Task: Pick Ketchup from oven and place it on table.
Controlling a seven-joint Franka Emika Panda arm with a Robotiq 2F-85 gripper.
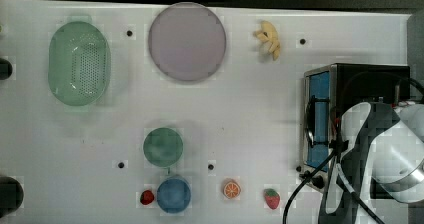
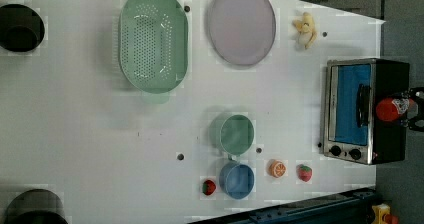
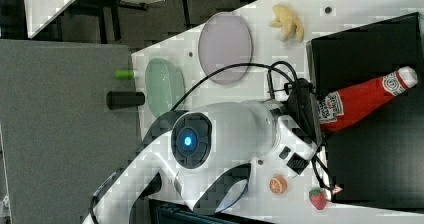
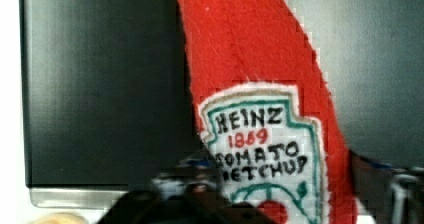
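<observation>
The ketchup (image 4: 260,84) carries a white label edged in green that reads "HEINZ", "1869" in red, then "TOMATO KETCHUP"; the label's lower part is cut off by the dark gripper (image 4: 280,194) parts in front of it. In the right view the same bottle (image 3: 357,101) lies tilted over the black top of the oven (image 3: 380,149), its white cap toward the right view's upper right, and a smaller label near the cap is too small to read. The gripper (image 3: 320,115) is closing on the bottle's wide base end, a finger on either side.

In the left view the ketchup (image 2: 392,108) shows above the oven (image 2: 357,111) at the left view's right edge, just past the dark door handle. In the top view the white arm (image 1: 380,159) covers the near end of the oven (image 1: 320,91) and hides the bottle; only the blue glass and part of the black top show there. The arm reaches across from the right view's lower left, its wrist bent toward the oven top, a black cable looping over it.

The table (image 1: 250,109) also holds a pale purple plate (image 1: 187,41).
</observation>
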